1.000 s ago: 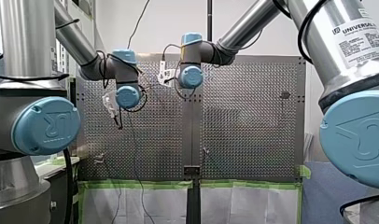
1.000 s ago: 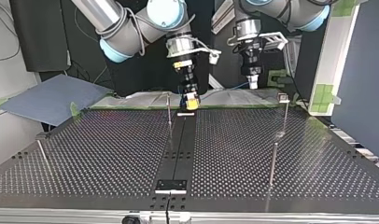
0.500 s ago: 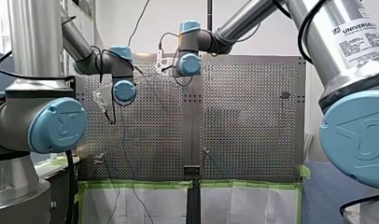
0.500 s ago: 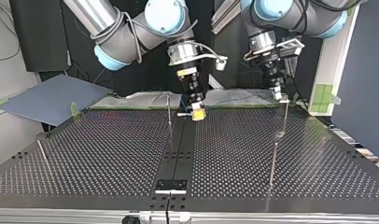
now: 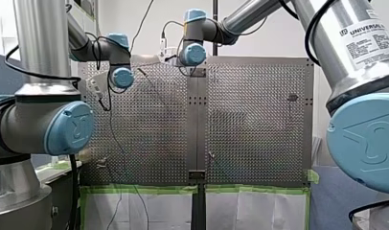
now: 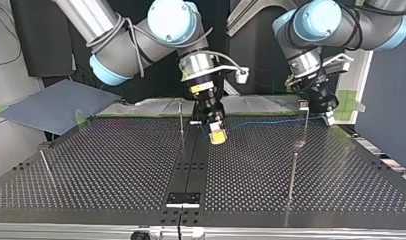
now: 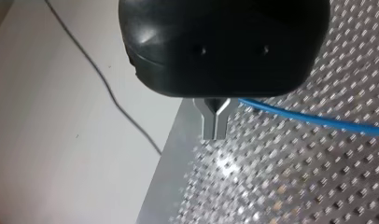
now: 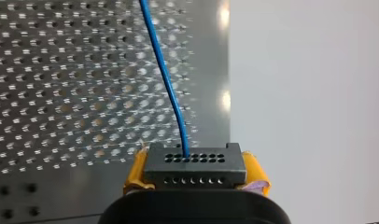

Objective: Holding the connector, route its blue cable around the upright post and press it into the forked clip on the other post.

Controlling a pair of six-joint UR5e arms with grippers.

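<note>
Right gripper (image 6: 217, 135) has its yellow pads clamped on the connector (image 8: 195, 166), and the blue cable (image 8: 168, 79) leaves the block straight ahead of it. It runs taut across to my left gripper (image 7: 214, 132), whose metal fingers are pressed together with the cable emerging at their side, so I read it as pinched. Just short of that gripper the span crosses the post under the forked clip (image 6: 303, 104); whether it touches, I cannot tell. The upright post (image 6: 181, 120) stands just beside my right gripper, not yet rounded. I judge routing is only beginning: next I must carry the connector round that post under tension, then raise the span and press it into the fork. A second ago my left gripper hung close to my right; it has swung out past the clip.
</note>
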